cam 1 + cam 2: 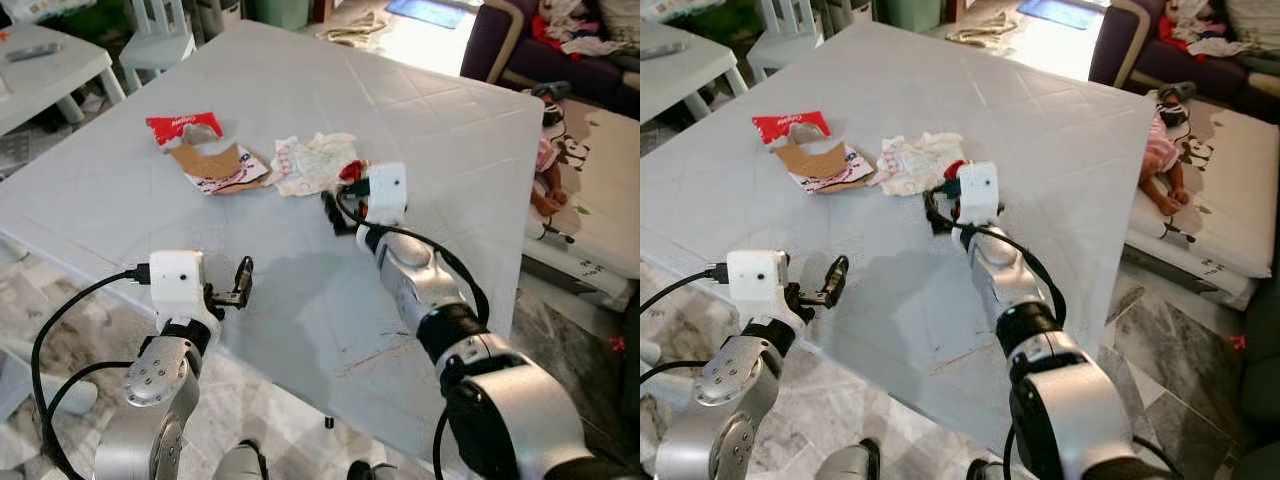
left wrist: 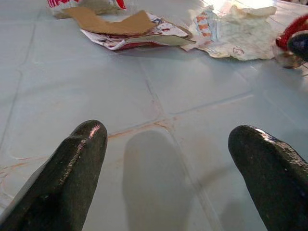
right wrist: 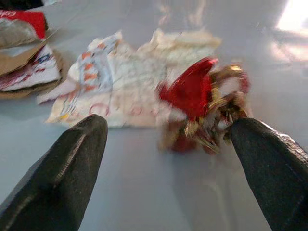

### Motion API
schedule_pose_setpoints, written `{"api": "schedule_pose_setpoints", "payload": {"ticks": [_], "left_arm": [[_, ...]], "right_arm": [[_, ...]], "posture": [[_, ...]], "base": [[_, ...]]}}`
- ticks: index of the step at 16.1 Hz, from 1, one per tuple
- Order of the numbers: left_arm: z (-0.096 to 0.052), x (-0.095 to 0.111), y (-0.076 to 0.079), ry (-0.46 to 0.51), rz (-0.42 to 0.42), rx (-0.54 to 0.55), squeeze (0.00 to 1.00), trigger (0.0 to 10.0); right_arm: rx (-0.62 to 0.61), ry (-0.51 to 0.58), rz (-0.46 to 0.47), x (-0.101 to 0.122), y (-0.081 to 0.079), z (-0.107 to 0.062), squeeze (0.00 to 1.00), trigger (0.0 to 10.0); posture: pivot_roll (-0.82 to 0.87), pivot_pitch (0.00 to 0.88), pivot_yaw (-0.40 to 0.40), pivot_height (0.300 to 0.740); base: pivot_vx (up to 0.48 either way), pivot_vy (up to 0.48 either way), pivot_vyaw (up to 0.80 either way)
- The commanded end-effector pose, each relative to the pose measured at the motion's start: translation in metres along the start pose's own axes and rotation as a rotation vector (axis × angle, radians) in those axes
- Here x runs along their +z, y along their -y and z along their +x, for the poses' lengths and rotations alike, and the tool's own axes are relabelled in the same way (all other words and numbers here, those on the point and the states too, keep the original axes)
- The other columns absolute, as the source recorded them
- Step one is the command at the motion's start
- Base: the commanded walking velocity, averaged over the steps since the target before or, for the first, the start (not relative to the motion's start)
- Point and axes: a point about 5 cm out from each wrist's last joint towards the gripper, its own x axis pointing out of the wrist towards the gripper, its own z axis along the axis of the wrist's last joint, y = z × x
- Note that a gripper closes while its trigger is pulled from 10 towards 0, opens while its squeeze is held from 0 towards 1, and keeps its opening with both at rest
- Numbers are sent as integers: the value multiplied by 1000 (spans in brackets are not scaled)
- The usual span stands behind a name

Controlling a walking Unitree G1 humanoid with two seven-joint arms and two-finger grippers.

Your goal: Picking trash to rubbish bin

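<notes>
**Red wrapper between spread fingers**

The right gripper (image 3: 166, 159) has its 2 black fingers (image 3: 72, 168) wide apart over the grey table (image 3: 144, 192). A crumpled red-and-gold wrapper (image 3: 204, 103) (blurred) lies beside white printed paper (image 3: 120, 82), near torn cardboard (image 3: 24, 62).

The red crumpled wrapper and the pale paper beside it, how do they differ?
The red crumpled wrapper is shiny, bunched into a ball; the pale paper is matte and lies fairly flat. The wrapper is smaller and sits between the right gripper's open fingers; the paper lies beyond them. Both rest on the table.
</notes>
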Motion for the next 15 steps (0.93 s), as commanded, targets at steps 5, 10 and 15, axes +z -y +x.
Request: {"api": "schedule_pose_setpoints", "payload": {"ticks": [5,10,15], "left_arm": [[-9,3,-1,-9,18,1,0,10000],[-7,7,1,-11,26,-18,0,10000],[-9,6,0,-13,28,-5,0,10000]], "right_arm": [[-70,46,-114,7,3,3,0,10000],[-23,49,-66,4,-8,5,0,10000],[10,43,-37,3,-16,5,0,0]], "posture": [[352,217,-92,740],[365,211,-93,740],[366,211,-105,740]], "base": [[0,0,0],[0,0,0],[0,0,0]]}}
